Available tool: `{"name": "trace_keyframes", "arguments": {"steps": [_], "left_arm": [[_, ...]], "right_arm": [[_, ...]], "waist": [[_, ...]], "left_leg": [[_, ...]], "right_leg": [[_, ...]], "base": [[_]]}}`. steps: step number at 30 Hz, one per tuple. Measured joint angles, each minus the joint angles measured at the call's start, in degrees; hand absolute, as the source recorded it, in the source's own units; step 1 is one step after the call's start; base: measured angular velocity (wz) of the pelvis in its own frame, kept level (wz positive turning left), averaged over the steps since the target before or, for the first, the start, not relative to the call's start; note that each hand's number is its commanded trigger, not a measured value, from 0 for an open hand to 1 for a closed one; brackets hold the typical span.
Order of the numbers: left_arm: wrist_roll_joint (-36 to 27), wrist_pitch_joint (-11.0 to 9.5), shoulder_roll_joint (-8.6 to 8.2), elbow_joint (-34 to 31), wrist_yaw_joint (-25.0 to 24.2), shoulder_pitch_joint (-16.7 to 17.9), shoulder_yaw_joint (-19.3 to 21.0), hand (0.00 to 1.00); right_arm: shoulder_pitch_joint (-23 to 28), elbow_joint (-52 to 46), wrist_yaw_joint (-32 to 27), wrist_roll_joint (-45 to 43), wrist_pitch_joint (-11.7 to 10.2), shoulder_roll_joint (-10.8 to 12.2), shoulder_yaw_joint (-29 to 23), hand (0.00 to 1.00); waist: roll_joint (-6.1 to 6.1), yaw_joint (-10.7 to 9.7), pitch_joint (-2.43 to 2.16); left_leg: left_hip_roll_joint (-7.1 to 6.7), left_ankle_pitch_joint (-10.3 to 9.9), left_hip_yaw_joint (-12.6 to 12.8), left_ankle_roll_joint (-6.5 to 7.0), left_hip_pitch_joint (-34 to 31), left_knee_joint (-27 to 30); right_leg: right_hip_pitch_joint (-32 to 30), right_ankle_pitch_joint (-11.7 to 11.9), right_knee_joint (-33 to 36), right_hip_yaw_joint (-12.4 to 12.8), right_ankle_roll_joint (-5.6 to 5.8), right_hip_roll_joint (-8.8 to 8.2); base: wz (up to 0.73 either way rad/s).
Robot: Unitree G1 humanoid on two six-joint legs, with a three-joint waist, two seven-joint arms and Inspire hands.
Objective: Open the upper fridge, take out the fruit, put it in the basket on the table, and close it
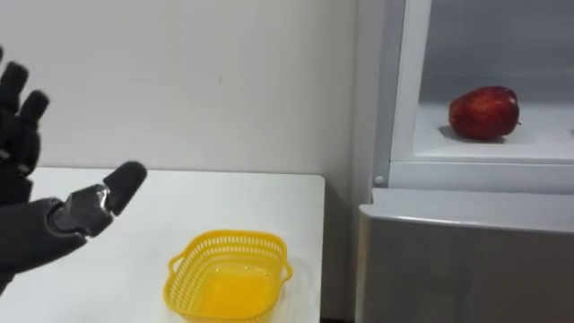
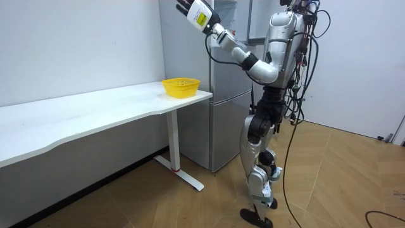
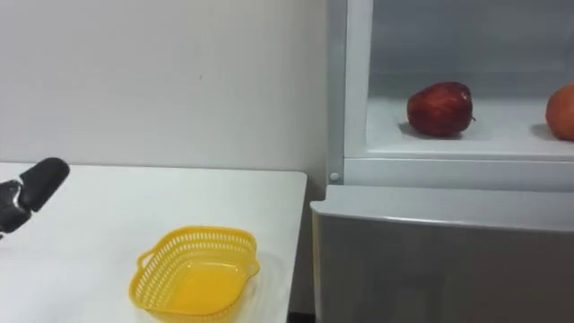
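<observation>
Robot stands facing the fridge (image 1: 448,260), just past the end of the tabletop (image 1: 269,197), as the room view shows. Upper fridge compartment is open; lower door is closed, its top edge just under the compartment sill.

Task item: red apple (image 1: 484,112) rests on the white shelf (image 1: 538,139) inside the upper compartment, toward its left side but clear of the door frame. A second, orange-red fruit (image 3: 560,112) sits on the same shelf to its right, apart from the apple and cut by the view's edge.

Left hand (image 1: 36,224) is raised above the tabletop's left part, fingers spread, thumb out, holding nothing, well apart from the apple.

Yellow basket (image 1: 229,274) stands empty on the tabletop near the end next to the fridge. Bare white surface lies between hand and basket. A narrow gap separates the tabletop's edge from the fridge side.
</observation>
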Motion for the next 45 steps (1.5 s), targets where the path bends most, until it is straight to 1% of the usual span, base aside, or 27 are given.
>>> {"name": "trace_keyframes", "arguments": {"steps": [2,3,4,8,9,10,11,12,14,15,16,17,18,20,21,22,24,25,27,29,30,31,32,36,38,41,45], "left_arm": [[4.42,-0.38,-1.12,2.18,2.56,3.1,0.36,0.0],[5.45,-0.62,-1.13,3.48,3.15,3.92,0.29,0.0],[7.3,-0.54,-1.14,6.72,4.29,5.18,0.07,0.0],[7.83,0.11,-1.53,17.84,8.08,8.36,-1.42,0.0],[7.84,0.1,-1.64,19.49,8.35,8.94,-1.56,0.0],[7.87,0.05,-2.05,23.24,9.13,9.89,-1.89,0.0],[7.75,-0.41,-2.05,28.35,10.2,10.43,-2.98,0.0],[7.75,-0.57,-2.07,31.28,10.38,10.59,-3.55,0.0],[7.07,-1.24,-2.55,43.56,11.67,10.79,-5.05,0.0],[6.95,-1.32,-2.87,46.9,12.05,10.77,-5.13,0.0],[6.51,-1.43,-3.41,52.7,13.22,10.76,-5.55,0.0],[6.55,-1.52,-3.47,58.34,14.18,10.77,-6.67,0.0],[6.54,-1.63,-3.56,61.22,14.34,10.76,-7.14,0.0],[6.52,-2.16,-4.39,71.37,14.2,10.65,-8.05,0.0],[6.53,-2.16,-4.4,73.49,14.2,10.67,-8.2,0.0],[6.53,-2.18,-4.41,76.33,14.23,10.81,-8.38,0.0],[5.89,-2.58,-4.52,79.09,14.52,11.0,-8.75,0.0],[5.44,-2.96,-4.8,80.69,14.95,10.88,-8.89,0.0],[5.28,-3.74,-5.04,83.95,15.26,10.56,-9.62,0.0],[5.38,-3.78,-5.79,86.07,15.37,10.61,-11.01,0.0],[5.46,-3.84,-5.82,86.55,15.33,10.74,-11.51,0.0],[5.55,-3.87,-5.87,88.1,15.23,10.74,-12.39,0.0],[5.55,-3.82,-6.02,89.46,15.16,10.72,-13.15,0.0],[5.95,-4.2,-6.33,95.08,15.12,10.0,-13.89,0.0],[5.98,-4.93,-6.54,98.03,15.11,9.34,-14.4,0.0],[5.87,-5.08,-6.61,98.21,15.07,9.56,-15.04,0.0],[5.63,-6.13,-6.76,98.43,14.98,9.55,-15.49,0.0]], "right_arm": [[-0.07,-0.05,-0.07,0.36,0.11,0.02,-0.61,0.0],[-0.04,-0.13,-0.15,0.5,0.2,0.01,-0.61,0.0],[-0.08,-0.57,-0.21,0.69,0.31,0.02,-0.67,0.0],[-0.15,-1.66,-1.29,2.95,0.26,-0.08,-1.17,0.0],[-0.06,-2.1,-1.5,2.99,0.31,-0.14,-1.22,0.0],[0.07,-3.13,-1.76,3.24,0.33,-0.24,-1.58,0.0],[-0.1,-3.33,-2.06,4.58,0.09,-0.41,-1.64,0.0],[-0.24,-3.33,-2.25,5.33,-0.17,-0.46,-2.02,0.0],[-0.23,-4.55,-3.21,9.56,-1.67,-0.2,-3.48,0.0],[-0.17,-5.14,-3.44,10.31,-2.07,-0.1,-3.95,0.0],[-0.06,-6.36,-3.51,12.33,-2.68,-0.05,-4.49,0.0],[0.01,-7.88,-3.57,14.49,-3.04,-0.04,-4.57,0.0],[-0.05,-8.34,-3.58,15.38,-3.52,-0.02,-4.81,0.0],[-0.27,-9.94,-4.01,18.27,-5.35,0.23,-5.44,0.0],[-0.34,-10.17,-4.02,18.6,-5.66,0.31,-5.33,0.0],[-0.49,-10.6,-4.05,18.57,-5.96,0.42,-5.29,0.0],[-1.04,-13.0,-4.64,18.5,-5.73,0.44,-5.37,0.0],[-1.31,-16.33,-5.42,18.39,-5.62,0.49,-5.26,0.0],[-1.43,-23.24,-6.34,18.32,-5.8,1.01,-5.17,0.0],[-0.92,-34.57,-7.61,17.91,-5.55,2.35,-4.81,0.0],[-0.47,-36.76,-8.52,17.85,-2.85,2.82,-4.6,0.0],[1.88,-41.62,-9.66,17.67,-2.0,3.5,-3.68,0.0],[3.94,-46.7,-10.5,17.04,-1.04,3.56,-2.09,0.0],[6.83,-57.42,-13.27,15.33,1.8,3.51,-0.2,0.0],[8.69,-65.75,-17.23,13.83,2.42,3.43,-0.37,0.0],[9.13,-70.32,-21.53,13.85,3.92,3.38,-0.46,0.0],[9.13,-75.63,-26.33,13.19,4.19,3.39,-0.35,0.0]], "waist": [[0.2,0.17,0.33],[0.17,0.05,0.43],[0.55,-0.04,0.46],[0.68,-0.66,0.43],[0.09,-0.7,0.46],[0.59,-0.72,0.28],[0.36,-0.68,0.47],[0.43,-0.65,0.47],[0.25,-0.48,0.47],[0.28,-0.44,0.45],[0.33,-0.47,0.45],[0.02,-0.47,0.65],[-0.13,-0.38,0.71],[-0.43,-0.11,0.74],[-0.53,0.0,0.71],[-0.97,0.08,0.51],[-1.16,0.4,0.58],[-1.36,0.5,0.48],[-1.02,0.22,0.5],[-1.02,-0.16,0.47],[-1.11,0.0,0.48],[-1.5,0.26,0.77],[-1.43,0.13,0.9],[-1.61,-0.2,1.33],[-1.54,-0.5,1.42],[-1.49,-1.1,1.45],[-1.27,-1.48,1.38]], "left_leg": [[-0.09,0.02,-0.13,0.03,-0.09,0.09],[-0.1,0.01,-0.13,0.03,-0.05,0.09],[-0.17,0.01,-0.36,0.04,-0.13,0.26],[-0.22,0.0,-1.1,0.04,-1.01,0.35],[-0.21,0.01,-1.11,0.04,-1.05,0.33],[-0.17,0.01,-0.99,0.03,-0.93,0.32],[-0.17,0.02,-0.98,0.03,-0.95,0.39],[-0.17,0.02,-0.93,0.03,-0.96,0.42],[-0.12,0.02,-0.29,0.03,-0.87,0.28],[-0.11,0.02,-0.2,0.03,-0.84,0.25],[-0.1,0.02,-0.08,0.03,-0.76,0.21],[-0.08,0.02,-0.01,0.02,-0.66,0.11],[-0.06,0.02,0.07,0.02,-0.57,-0.02],[-0.06,0.01,0.21,0.02,-0.09,-0.51],[-0.07,0.01,0.21,0.02,-0.03,-0.55],[-0.07,0.0,0.21,0.01,-0.02,-0.56],[-0.13,0.0,0.16,0.02,-0.18,-0.6],[-0.13,0.0,0.23,0.02,-0.16,-0.75],[-0.11,0.01,0.38,0.03,0.0,-0.79],[-0.08,0.02,0.47,0.02,-0.04,-0.76],[-0.08,0.16,0.49,0.01,-0.07,-0.82],[-0.02,0.21,0.57,-0.04,-0.07,-0.98],[0.01,0.26,1.21,-0.04,-0.09,-0.99],[0.08,0.29,3.28,-0.06,-0.37,-1.12],[0.11,0.28,3.37,-0.04,-0.52,-1.1],[0.09,0.28,3.43,-0.03,-0.37,-1.06],[0.03,0.29,4.37,0.02,-1.21,-0.95]], "right_leg": [[0.25,-0.03,0.57,-0.25,0.06,-0.16],[0.27,-0.05,0.57,-0.34,0.09,-0.2],[0.22,-0.15,0.49,-0.73,0.11,-0.33],[-0.18,-0.22,0.51,-1.47,0.04,-0.39],[-0.26,-0.22,0.6,-1.5,0.03,-0.39],[-0.33,-0.22,0.62,-1.49,0.0,-0.38],[-0.27,-0.23,0.66,-1.47,-0.02,-0.38],[-0.2,-0.23,0.56,-1.44,-0.02,-0.37],[0.06,-0.25,0.29,-1.34,-0.04,-0.31],[0.02,-0.25,0.29,-1.35,-0.04,-0.29],[0.06,-0.25,0.26,-1.35,-0.04,-0.29],[0.07,-0.25,0.25,-1.41,-0.04,-0.29],[0.06,-0.25,0.2,-1.32,-0.04,-0.27],[0.39,-0.23,-0.55,-1.26,-0.02,-0.24],[0.48,-0.23,-0.63,-1.21,-0.01,-0.24],[0.52,-0.24,-0.75,-1.19,-0.01,-0.24],[0.45,-0.27,-0.67,-1.55,0.04,-0.35],[0.32,-0.25,-0.61,-1.5,0.06,-0.35],[0.31,-0.24,-0.42,-1.34,0.07,-0.34],[0.22,-0.24,-0.42,-1.33,0.07,-0.31],[0.16,-0.23,-0.38,-1.29,0.05,-0.32],[0.03,-0.22,-0.3,-1.28,0.02,-0.27],[-0.27,-0.22,-0.14,-0.75,0.0,-0.23],[-1.37,-0.03,0.75,1.53,-0.21,0.15],[-2.17,0.13,1.46,2.2,-0.18,0.19],[-2.25,0.22,1.63,2.64,-0.04,0.17],[-3.52,0.23,2.59,3.32,-0.01,0.2]], "base": [[0.02],[0.05],[0.1],[0.09],[0.0],[-0.03],[-0.04],[0.0],[-0.02],[-0.05],[-0.04],[-0.04],[-0.04],[0.0],[0.04],[0.07],[0.05],[0.0],[-0.04],[0.0],[0.0],[-0.08],[-0.19],[-0.33],[-0.25],[-0.1],[-0.11]]}}
